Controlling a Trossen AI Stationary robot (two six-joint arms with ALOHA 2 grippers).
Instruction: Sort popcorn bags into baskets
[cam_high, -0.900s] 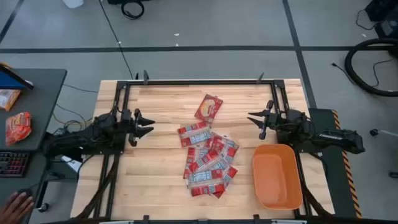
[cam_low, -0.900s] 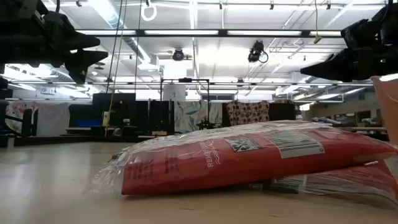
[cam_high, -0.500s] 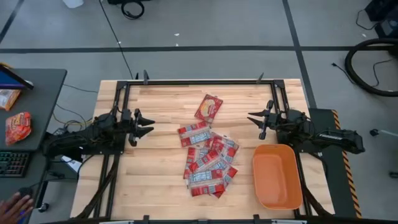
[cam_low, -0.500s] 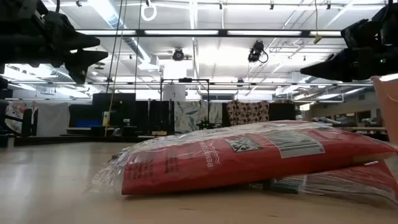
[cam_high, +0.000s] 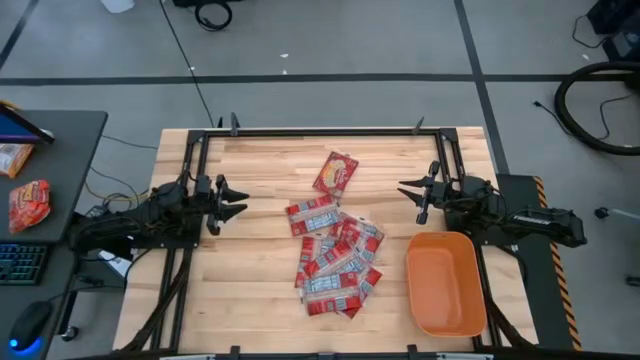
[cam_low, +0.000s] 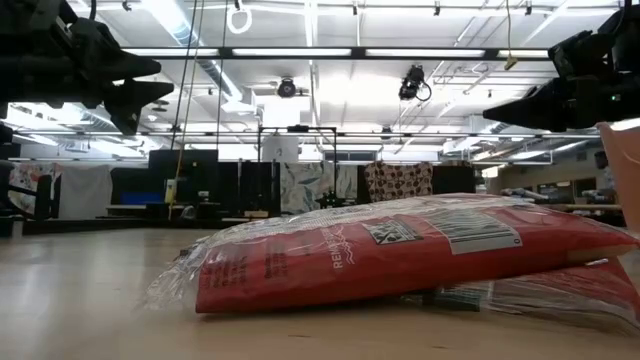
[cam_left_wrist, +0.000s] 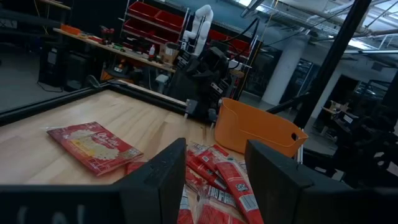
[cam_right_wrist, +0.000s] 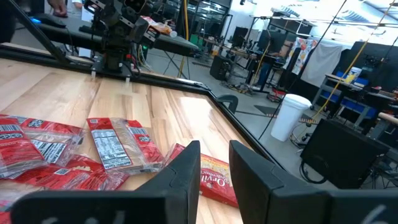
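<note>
Red popcorn bags (cam_high: 335, 258) beside orange basket (cam_high: 446, 284)

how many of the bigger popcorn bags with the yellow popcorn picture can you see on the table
1: the large popcorn bag lies alone at the far end of the pile of small packets. A second may be buried in that pile; none is in the orange basket.

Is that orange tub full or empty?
Empty. From above, the orange tub shows only its bare floor; the popcorn bags all lie on the table beside it.
</note>
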